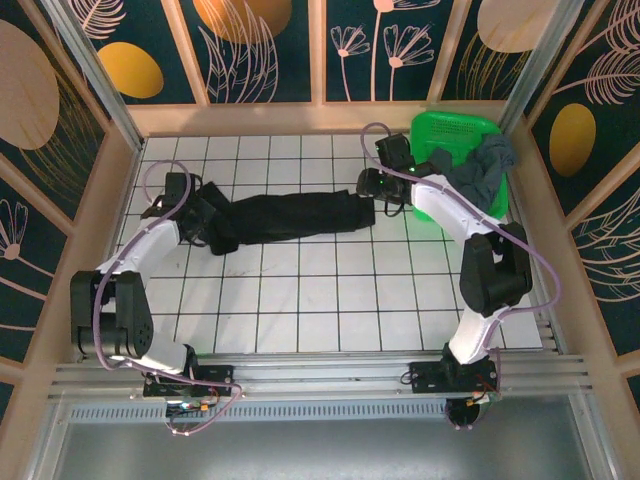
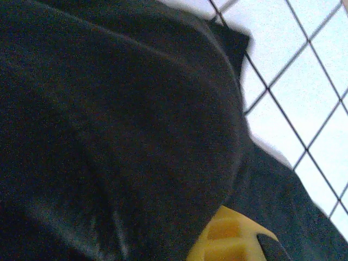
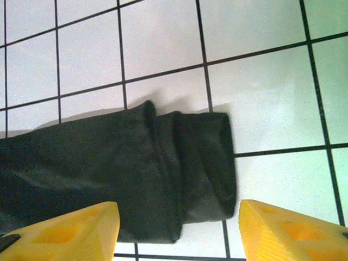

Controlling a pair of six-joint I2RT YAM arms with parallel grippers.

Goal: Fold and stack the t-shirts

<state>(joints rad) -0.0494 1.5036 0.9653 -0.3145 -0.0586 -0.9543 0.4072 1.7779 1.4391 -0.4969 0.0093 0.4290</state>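
Top external view: the black t-shirt [image 1: 290,215] is lying as a long narrow band on the table [image 1: 330,300], its long axis running from the left edge toward the right, closer to the far edge than the near one. The left gripper [image 1: 203,222] is sitting at the band's left end, and the right gripper [image 1: 368,192] is hovering at its right end, so each arm is nearest its own end. The grey t-shirt [image 1: 485,165] is hanging over the rim of the green basket [image 1: 450,128] in the far right corner, well apart from the black one.

Left wrist view: black cloth is bulging right up against the one yellow finger [image 2: 231,239] in sight. The jaws are closed together, and judging by the bunched fabric they are pinching that left end.

Right wrist view: the two yellow fingers [image 3: 65,231] are standing apart, and the band's folded right end is lying between them, not yet pinched. The band is stretching away to the left, so a straight descent and squeeze is probably what the coming move is asking for.
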